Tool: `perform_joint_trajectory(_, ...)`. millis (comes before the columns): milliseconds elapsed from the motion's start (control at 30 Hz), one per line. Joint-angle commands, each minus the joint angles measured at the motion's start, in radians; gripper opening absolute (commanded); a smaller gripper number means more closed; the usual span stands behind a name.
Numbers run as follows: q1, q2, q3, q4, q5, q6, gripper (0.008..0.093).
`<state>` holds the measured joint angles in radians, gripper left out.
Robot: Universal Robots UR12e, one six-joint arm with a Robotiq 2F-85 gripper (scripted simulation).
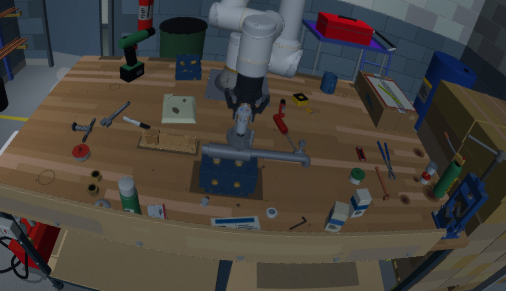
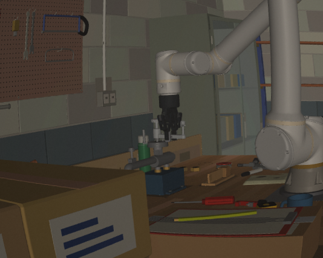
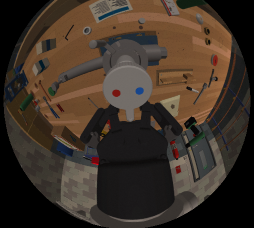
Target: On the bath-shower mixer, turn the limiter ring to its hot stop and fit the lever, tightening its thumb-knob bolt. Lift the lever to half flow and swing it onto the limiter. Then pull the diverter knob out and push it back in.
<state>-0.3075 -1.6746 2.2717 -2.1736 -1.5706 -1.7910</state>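
The grey lever (image 3: 127,88), its round cap marked with a red and a blue dot, sits on top of the mixer's cartridge, and its short tip points back between my fingers. My gripper (image 3: 130,117) (image 1: 244,111) (image 2: 169,130) stands directly over the lever, open and holding nothing. The mixer body (image 1: 255,152) lies as a horizontal grey bar on a blue block (image 1: 228,175) at the bench's middle. The limiter ring (image 3: 125,54) sits under the lever's cap. The diverter knob (image 1: 302,146) stands on the bar's right end. The thumb-knob bolt is hidden.
A red screwdriver (image 1: 280,120) lies just right of the mixer, a wooden jig (image 1: 167,140) and a pale plate (image 1: 178,108) to its left. A green can (image 1: 129,195) stands near the front edge. Small boxes (image 1: 347,209) and pliers (image 1: 385,157) lie on the right.
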Motion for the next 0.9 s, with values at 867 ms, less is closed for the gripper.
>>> perform_joint_trajectory(867, 0.0, -0.05, -0.054, 0.102, 0.0, 0.0, 0.046)
